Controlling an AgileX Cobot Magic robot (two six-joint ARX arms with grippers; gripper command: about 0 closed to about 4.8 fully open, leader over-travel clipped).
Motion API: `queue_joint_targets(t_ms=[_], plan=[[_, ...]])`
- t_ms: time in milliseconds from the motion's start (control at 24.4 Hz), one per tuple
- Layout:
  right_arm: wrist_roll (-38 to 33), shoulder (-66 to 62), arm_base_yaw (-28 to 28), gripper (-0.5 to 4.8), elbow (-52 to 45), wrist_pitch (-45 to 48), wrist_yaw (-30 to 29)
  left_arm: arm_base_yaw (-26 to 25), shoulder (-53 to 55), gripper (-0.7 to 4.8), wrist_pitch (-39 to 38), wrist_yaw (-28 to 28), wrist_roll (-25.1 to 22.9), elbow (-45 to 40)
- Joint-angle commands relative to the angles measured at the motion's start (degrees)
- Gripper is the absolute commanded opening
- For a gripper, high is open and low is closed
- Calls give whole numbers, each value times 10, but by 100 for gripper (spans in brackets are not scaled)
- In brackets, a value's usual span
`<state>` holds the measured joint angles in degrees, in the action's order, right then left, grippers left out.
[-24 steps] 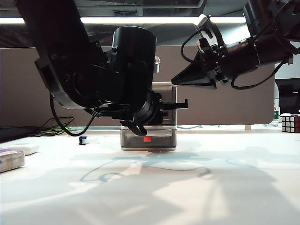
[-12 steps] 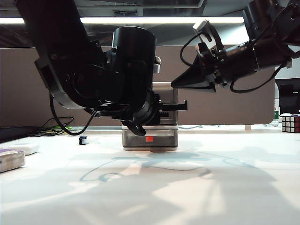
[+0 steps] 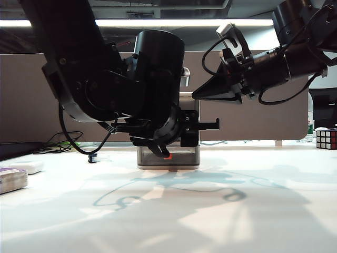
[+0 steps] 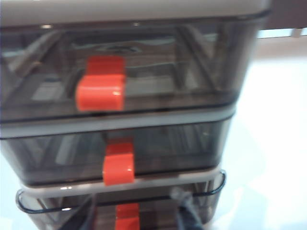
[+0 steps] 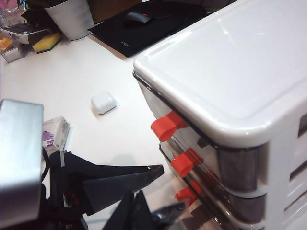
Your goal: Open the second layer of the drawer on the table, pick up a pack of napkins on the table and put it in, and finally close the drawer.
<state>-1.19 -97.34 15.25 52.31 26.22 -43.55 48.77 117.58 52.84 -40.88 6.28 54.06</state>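
A 3-tier drawer (image 3: 174, 158) stands at the middle of the white worktop (image 3: 210, 211), toward its far edge. The left tool (image 4: 136, 211) hovers in front of it, fingers parted narrowly, holding nothing, level with the lowest handle. To open the second layer (image 4: 117, 148), it should probably rise and close on the middle red-orange handle (image 4: 118, 168), then pull straight out. The right tool (image 3: 202, 94) hangs above the unit; it is shut and empty. The pack of napkins (image 3: 11, 179) lies at the worktop's left edge.

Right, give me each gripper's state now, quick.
Left gripper: jaws apart in front of the drawer unit, holding nothing.
Right gripper: jaws shut, empty, up beside the unit's top.
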Motion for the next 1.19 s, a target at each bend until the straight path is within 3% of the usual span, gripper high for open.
queue_joint_targets(t_ms=[41,534,1191], plan=[[2,3,1,-5,2,9,0,-2,-1,192,5,-3,17,0],[2,3,1,-5,2,13,0,-31,-1,183,36,24,32,1],[2,3,3,-5,2,15,0,-32,0,183,38,41,36,5]])
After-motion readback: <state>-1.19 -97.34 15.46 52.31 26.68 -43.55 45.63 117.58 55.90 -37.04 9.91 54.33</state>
